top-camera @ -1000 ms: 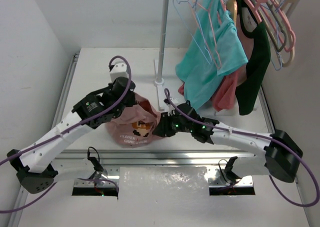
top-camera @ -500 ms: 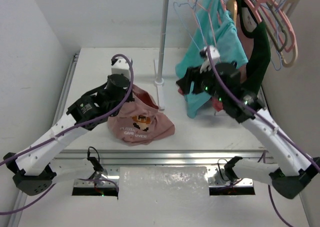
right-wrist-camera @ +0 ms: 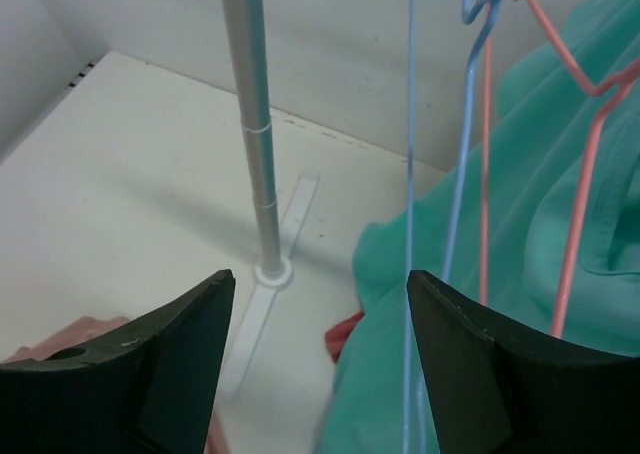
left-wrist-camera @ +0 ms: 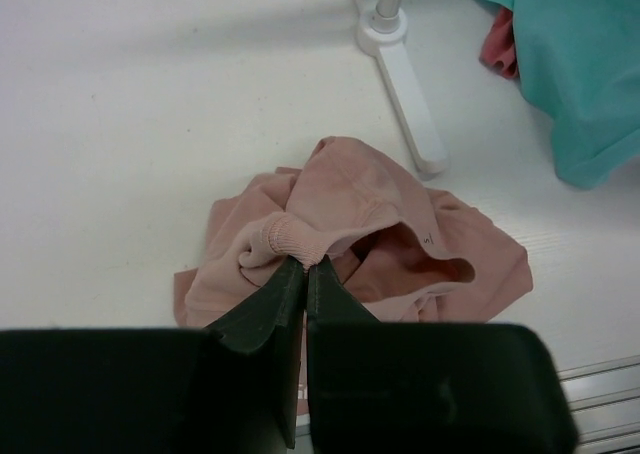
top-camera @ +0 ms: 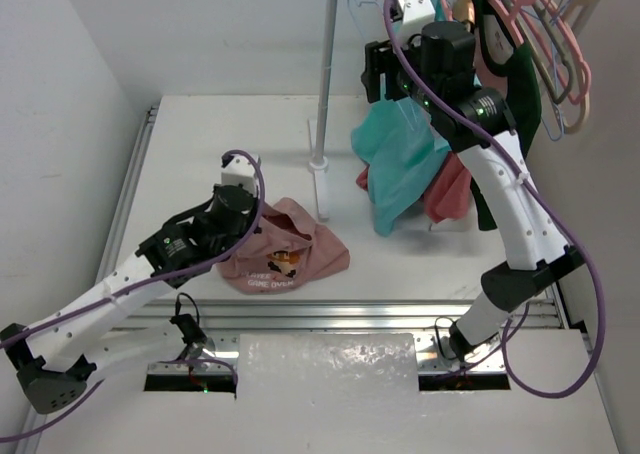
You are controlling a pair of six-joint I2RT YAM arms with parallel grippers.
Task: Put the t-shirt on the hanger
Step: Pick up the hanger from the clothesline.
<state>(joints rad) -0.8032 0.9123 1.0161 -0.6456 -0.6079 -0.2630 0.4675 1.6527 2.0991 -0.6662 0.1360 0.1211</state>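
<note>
The dusty pink t-shirt [top-camera: 295, 252] lies crumpled on the table, its print partly showing. My left gripper [top-camera: 258, 222] is shut on the shirt's ribbed collar [left-wrist-camera: 285, 236], and the neck hole gapes to the right of it. My right gripper [top-camera: 377, 74] is raised to the clothes rack, open and empty [right-wrist-camera: 320, 279]. The light blue wire hanger [right-wrist-camera: 409, 154] hangs on the rail just in front of it, one wire close to the inside of the right fingertip [right-wrist-camera: 440, 304]. Part of the hanger shows in the top view [top-camera: 356, 10].
The rack's grey pole [top-camera: 323, 74] stands on a white foot [left-wrist-camera: 408, 94] beside the t-shirt. A teal shirt [top-camera: 400, 164], a dark green garment [top-camera: 512, 144], thin pink hangers [right-wrist-camera: 590, 164] and thicker pink and beige hangers [top-camera: 560, 44] hang on the rail. Walls close in left and right.
My right arm has left the table beside the t-shirt and swung up to the rack by the hangers. My left gripper has kept hold of the collar and shifted slightly nearer.
</note>
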